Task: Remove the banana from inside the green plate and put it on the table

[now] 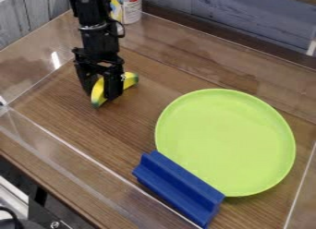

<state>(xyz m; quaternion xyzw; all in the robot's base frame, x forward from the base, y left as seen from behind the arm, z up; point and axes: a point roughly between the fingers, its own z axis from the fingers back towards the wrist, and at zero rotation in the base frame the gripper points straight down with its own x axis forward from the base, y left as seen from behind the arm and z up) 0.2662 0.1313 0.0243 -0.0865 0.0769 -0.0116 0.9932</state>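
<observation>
The yellow banana (pixel 103 88) lies on the brown wood table (pixel 87 140), left of the green plate (pixel 226 140). My black gripper (pixel 99 85) stands straight above it, pointing down, jaws open with a finger on each side of the fruit. The fingers (pixel 114 86) no longer press the banana. The banana's dark tip pokes out to the right. The plate holds nothing.
A blue rectangular block (pixel 178 188) lies against the plate's front left rim. Clear acrylic walls (pixel 37 39) ring the table. A yellow and white bottle (pixel 124 6) stands at the back behind the arm.
</observation>
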